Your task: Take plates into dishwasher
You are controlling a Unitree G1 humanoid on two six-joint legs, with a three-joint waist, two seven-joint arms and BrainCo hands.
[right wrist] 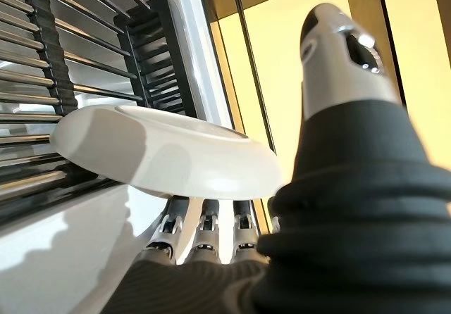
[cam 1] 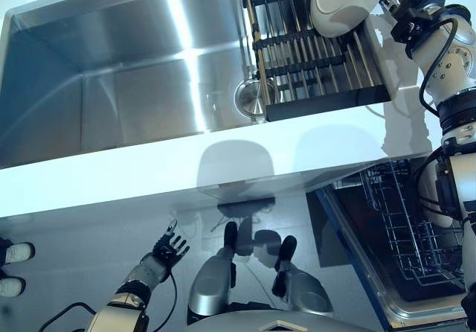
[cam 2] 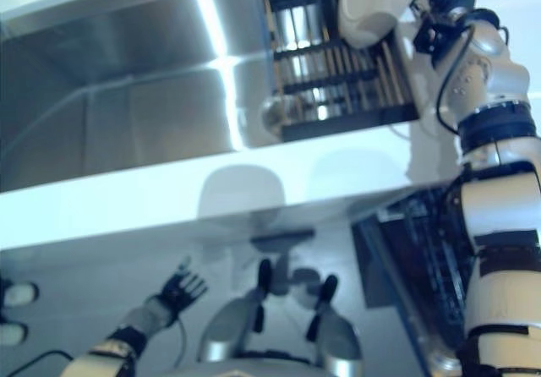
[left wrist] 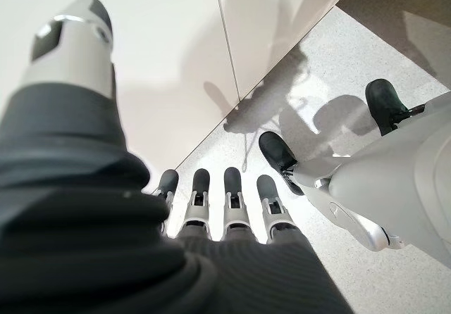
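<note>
A white plate [cam 1: 346, 3] is tilted over the far right end of the black drying rack [cam 1: 312, 68] that sits across the sink. My right hand [cam 1: 407, 12] is against the plate's right rim; in the right wrist view the plate [right wrist: 162, 155] lies just past the hand and my fingers are spread open. The dishwasher's open wire basket [cam 1: 405, 228] is below the counter at the lower right, under my right arm. My left hand [cam 1: 169, 249] hangs low over the floor in front of the counter, open and holding nothing, its fingers [left wrist: 211, 191] straight.
A deep steel sink [cam 1: 111, 79] fills the upper left, with a round drain [cam 1: 251, 97] beside the rack. The white counter edge [cam 1: 223, 161] runs across the middle. A person's shoes [cam 1: 13, 265] show on the floor at the far left.
</note>
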